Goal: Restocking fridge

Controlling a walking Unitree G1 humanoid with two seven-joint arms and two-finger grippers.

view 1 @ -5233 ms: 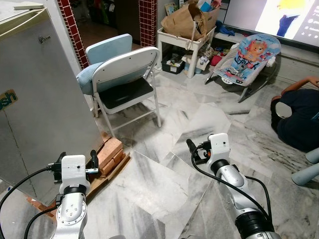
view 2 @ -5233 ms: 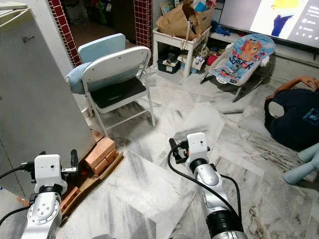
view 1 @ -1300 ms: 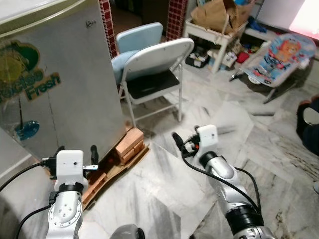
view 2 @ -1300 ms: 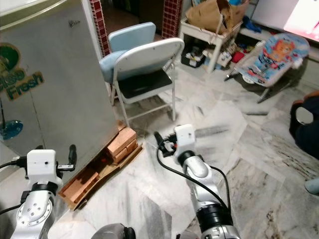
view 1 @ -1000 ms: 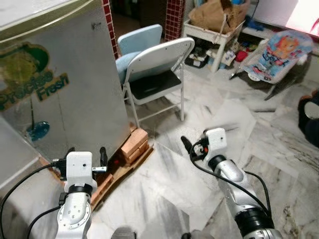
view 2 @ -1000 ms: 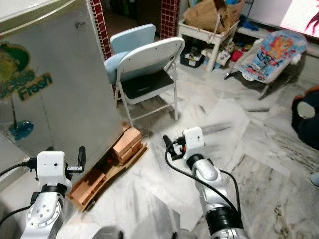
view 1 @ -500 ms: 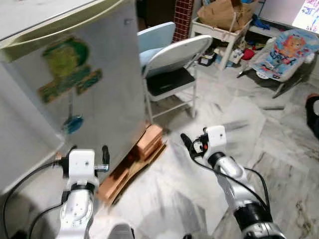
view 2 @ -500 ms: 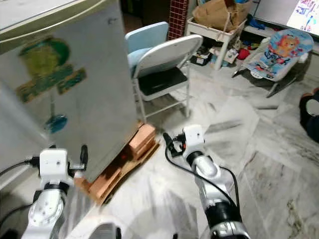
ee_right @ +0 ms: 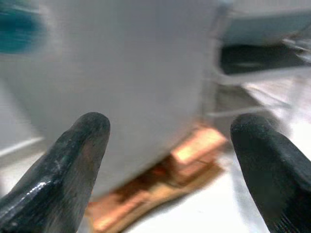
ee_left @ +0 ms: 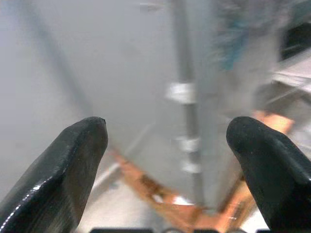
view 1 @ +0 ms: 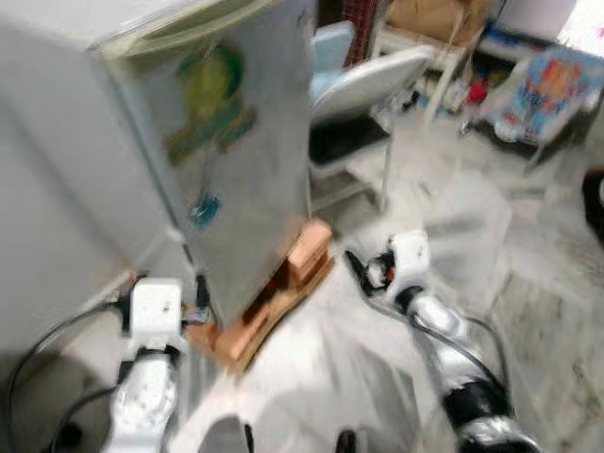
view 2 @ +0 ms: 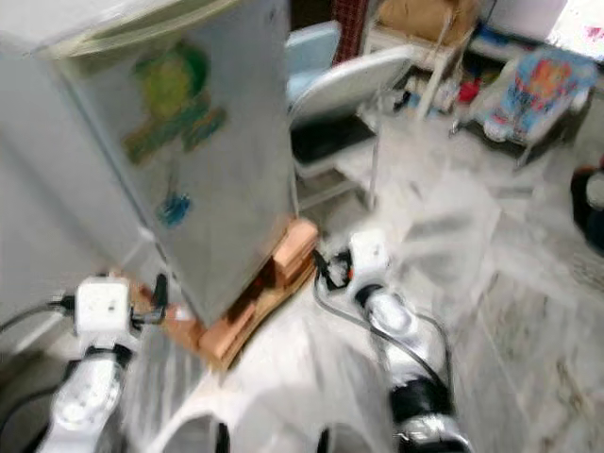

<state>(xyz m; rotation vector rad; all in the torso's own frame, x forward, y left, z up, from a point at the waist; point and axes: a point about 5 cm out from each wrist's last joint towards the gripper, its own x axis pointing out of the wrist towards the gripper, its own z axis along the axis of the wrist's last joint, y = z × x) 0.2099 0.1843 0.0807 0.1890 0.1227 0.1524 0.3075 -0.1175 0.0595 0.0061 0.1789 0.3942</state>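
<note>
Head views blurred – grey fridge (view 1: 236,160), green sticker (view 1: 212,104) unreadable, left pincer (ee_left: 167,141) and right pincer (ee_right: 170,141) both spread

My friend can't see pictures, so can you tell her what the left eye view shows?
A blurry view of a grey fridge with a green sticker, door closed, standing on bricks on a marble floor. The robot's left gripper and right gripper are held low before it, both empty. A white folding chair stands behind.

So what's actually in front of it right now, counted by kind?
Fridge: 1
Folding chair: 1
Baby bouncer: 1
Brick stacks under the fridge: 2 visible
Robot pincers, left pincer and right pincer, both open and empty: 2
Total: 7
</note>
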